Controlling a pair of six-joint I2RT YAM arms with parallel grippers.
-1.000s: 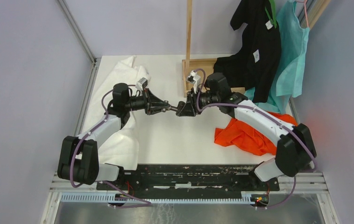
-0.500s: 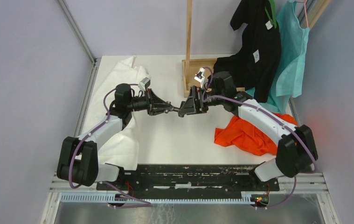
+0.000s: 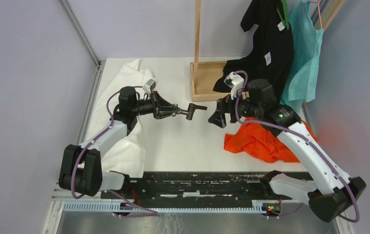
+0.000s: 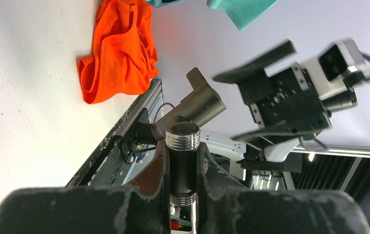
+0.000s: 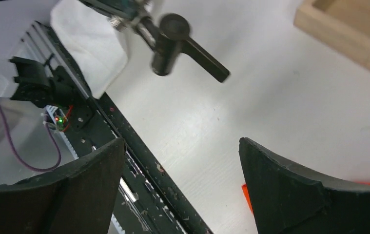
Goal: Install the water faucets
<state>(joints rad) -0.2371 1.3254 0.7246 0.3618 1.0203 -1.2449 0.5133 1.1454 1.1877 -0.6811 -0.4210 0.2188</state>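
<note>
Left end effector [image 3: 176, 112] clamped, right end effector [image 3: 215, 113] spread wide

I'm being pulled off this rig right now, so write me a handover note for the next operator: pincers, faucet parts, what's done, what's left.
Left pincer: shut on the threaded fitting, holding it in the air above the table.
Right pincer: open, empty, apart from the parts on their right.
Parts: the handle piece sits on the threaded fitting's tip; the two look joined.
Done: apparently mating the two pieces.
Left: check that the joint is tight, which these views don't show.
</note>
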